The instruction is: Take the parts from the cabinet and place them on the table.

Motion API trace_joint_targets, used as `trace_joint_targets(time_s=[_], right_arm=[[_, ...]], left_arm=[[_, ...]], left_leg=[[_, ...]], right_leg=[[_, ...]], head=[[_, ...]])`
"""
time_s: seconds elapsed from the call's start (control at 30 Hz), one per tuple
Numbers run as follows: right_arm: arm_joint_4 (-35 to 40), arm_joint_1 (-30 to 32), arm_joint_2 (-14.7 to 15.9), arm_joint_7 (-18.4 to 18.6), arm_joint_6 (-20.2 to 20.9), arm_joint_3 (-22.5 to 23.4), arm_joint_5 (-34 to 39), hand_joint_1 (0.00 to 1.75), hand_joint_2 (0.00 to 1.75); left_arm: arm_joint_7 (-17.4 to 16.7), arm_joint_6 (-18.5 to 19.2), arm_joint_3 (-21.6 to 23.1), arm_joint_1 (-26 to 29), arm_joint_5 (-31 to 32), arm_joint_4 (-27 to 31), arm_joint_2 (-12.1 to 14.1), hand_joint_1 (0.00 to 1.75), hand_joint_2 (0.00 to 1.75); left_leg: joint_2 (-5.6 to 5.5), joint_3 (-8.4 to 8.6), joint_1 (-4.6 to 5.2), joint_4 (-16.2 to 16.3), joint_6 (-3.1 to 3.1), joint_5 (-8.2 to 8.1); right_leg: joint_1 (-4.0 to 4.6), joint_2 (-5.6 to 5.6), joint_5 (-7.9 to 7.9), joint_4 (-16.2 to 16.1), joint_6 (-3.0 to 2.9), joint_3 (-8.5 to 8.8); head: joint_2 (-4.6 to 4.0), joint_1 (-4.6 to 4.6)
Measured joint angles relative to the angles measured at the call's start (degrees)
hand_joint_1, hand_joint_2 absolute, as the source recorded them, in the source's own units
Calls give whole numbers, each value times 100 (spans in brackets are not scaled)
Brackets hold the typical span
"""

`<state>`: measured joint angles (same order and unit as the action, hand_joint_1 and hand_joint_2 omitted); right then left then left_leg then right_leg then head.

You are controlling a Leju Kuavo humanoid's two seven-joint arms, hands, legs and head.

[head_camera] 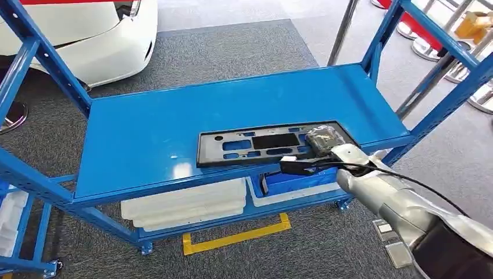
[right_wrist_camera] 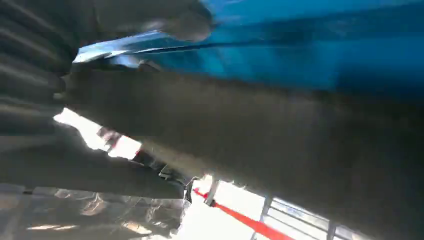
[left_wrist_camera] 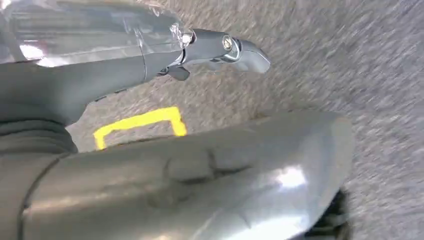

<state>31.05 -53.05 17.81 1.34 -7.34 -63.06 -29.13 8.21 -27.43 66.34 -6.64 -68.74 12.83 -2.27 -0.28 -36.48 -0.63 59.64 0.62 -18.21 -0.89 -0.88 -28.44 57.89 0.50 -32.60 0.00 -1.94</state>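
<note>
The right hand point(head_camera: 323, 141) is closed on the right end of the black plate point(head_camera: 264, 144), which is held tilted just above the blue shelf point(head_camera: 145, 128) near its front edge, long axis running along that edge. Held by one end only, the plate could sag, twist or catch on the shelf's right post as it comes out (a judgement). The left hand point(left_wrist_camera: 220, 49) hangs over the floor; it is open.

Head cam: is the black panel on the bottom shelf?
No, the black panel is held tilted just above the blue top shelf, with the right hand at its right end.
</note>
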Motion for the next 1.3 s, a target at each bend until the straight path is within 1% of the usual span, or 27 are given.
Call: trace_joint_targets(time_s=[0.03, 0.07, 0.1, 0.13, 0.17, 0.23, 0.33, 0.4, 0.53, 0.7, 0.93, 0.97, 1.07, 1.17, 1.3], right_arm=[[207, 92, -2, -173, -156, 177, 346, 175, 175], [430, 183, 0, -259, -204, 342, 628, 175, 175], [714, 291, 6, -274, -244, 487, 864, 175, 175], [1044, 407, 24, -376, -282, 656, 1146, 175, 175], [1313, 529, 24, -528, -316, 801, 1402, 175, 175], [2024, 838, 37, -827, -394, 1180, 2020, 175, 175], [3074, 1239, 55, -945, -449, 1583, 2499, 175, 175], [3700, 1463, 87, -960, -451, 1802, 2625, 175, 175], [4554, 1670, 166, -982, -447, 2141, 2695, 175, 175], [5229, 1885, 197, -1233, -401, 2414, 3073, 175, 175], [5856, 2218, 197, -1402, -300, 2521, 3503, 175, 175], [5911, 2254, 197, -1404, -300, 2525, 3523, 175, 175], [6026, 2324, 197, -1404, -300, 2532, 3551, 175, 175], [6129, 2397, 197, -1410, -291, 2554, 3911, 175, 175], [6138, 2626, 190, -1581, -307, 2599, 4382, 175, 175]], left_arm=[[103, -68, -13, -7, -70, 0, 0, 0, 0], [169, -114, -26, -12, -123, 0, 0, 0, 0], [206, -138, -35, -15, -149, 0, 0, 0, 0], [219, -166, -48, -8, -149, 0, 0, 0, 0], [234, -186, -50, -4, -142, 0, 0, 0, 0], [304, -217, -52, -2, -149, 0, 0, 0, 0], [328, -241, -55, 0, -153, 0, 0, 0, 0], [346, -254, -55, 0, -155, 0, 0, 0, 0], [365, -258, -55, 2, -158, 0, 0, 0, 0], [374, -313, -57, 1, -208, 0, 0, 0, 0], [398, -379, -57, -2, -232, 9, 0, 0, 0], [400, -379, -57, -2, -230, 11, 0, 0, 175], [403, -379, -57, -2, -230, 11, 0, 0, 175], [392, -372, -57, -1, -217, 17, 0, 0, 175], [398, -350, -57, -4, -173, 28, 0, 0, 175]], left_leg=[[2, 1, 1, 0, 0, 0], [-3, 3, 0, 0, 0, 0], [-9, 2, -3, 0, 1, 0], [-19, 0, -4, -1, 1, 1], [-33, -1, -5, -3, 2, 1], [-57, -2, -7, -7, 3, 1], [-59, -3, -7, -11, 6, -5], [-58, -3, -6, -12, 9, -14], [-57, -3, -6, -14, 11, -17], [-56, -2, -5, -14, 12, -18], [-55, -1, -6, -14, 12, -18], [-55, -1, -6, -14, 12, -18], [-55, -1, -5, -16, 14, -19], [-55, -1, -6, -16, 14, -19], [-56, -1, -5, -16, 14, -19]], right_leg=[[-1, -1, 0, 1, 0, 0], [0, 1, -1, 0, -1, 0], [3, 10, -4, 0, -3, 1], [4, 19, -6, 0, -4, 1], [4, 34, -10, 0, -5, 1], [8, 59, -24, 0, -17, 7], [6, 58, -34, 0, -21, 5], [6, 58, -43, 0, -21, 4], [5, 57, -48, -2, -23, 4], [4, 55, -47, -2, -23, 5], [5, 55, -48, -2, -23, 5], [5, 55, -48, -2, -23, 4], [5, 55, -48, -2, -22, 4], [5, 56, -49, -2, -22, 5], [4, 56, -49, -2, -22, 5]], head=[[0, 15], [0, 28], [0, 24], [0, 13], [0, 24], [0, 13], [0, 19], [0, 24], [0, 19], [0, 22], [0, 37], [0, 35], [0, 41], [0, 41], [0, 48]])
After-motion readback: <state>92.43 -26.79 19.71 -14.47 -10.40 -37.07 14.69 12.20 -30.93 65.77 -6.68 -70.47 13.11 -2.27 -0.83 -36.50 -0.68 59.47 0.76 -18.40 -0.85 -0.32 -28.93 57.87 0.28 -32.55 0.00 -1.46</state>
